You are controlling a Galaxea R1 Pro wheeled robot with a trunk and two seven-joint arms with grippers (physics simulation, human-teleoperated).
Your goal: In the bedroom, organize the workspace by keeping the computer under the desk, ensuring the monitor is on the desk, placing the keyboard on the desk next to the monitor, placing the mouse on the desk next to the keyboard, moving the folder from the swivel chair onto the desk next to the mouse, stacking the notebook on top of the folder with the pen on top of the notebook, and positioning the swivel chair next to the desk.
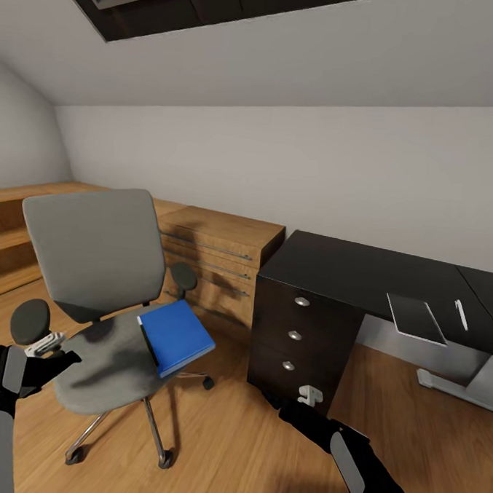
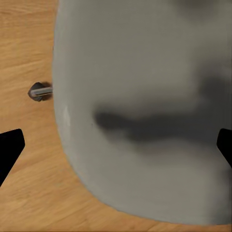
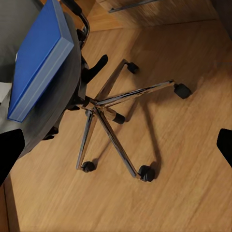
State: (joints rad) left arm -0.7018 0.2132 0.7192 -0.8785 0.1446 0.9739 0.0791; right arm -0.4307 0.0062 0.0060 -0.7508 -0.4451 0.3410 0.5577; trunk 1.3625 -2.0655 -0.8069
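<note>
The grey swivel chair (image 1: 98,281) stands on the wood floor left of the desk (image 1: 362,272). The blue folder (image 1: 175,337) lies on the right side of its seat and overhangs the edge. On the black desk top lie the grey notebook (image 1: 416,317) and, just right of it, the pen (image 1: 461,314). My left gripper (image 1: 47,344) hovers open over the seat's left front (image 2: 145,72). My right gripper (image 1: 310,395) is open, low in front of the drawer unit, facing the folder (image 3: 36,63) and the chrome chair base (image 3: 111,111). The computer, monitor, keyboard and mouse are out of view.
A light-wood dresser (image 1: 220,252) stands against the wall between the chair and the desk's dark drawer unit (image 1: 296,337). A low wooden shelf (image 1: 14,225) runs along the left wall. The ceiling slopes overhead. A white desk foot (image 1: 457,380) rests at the right.
</note>
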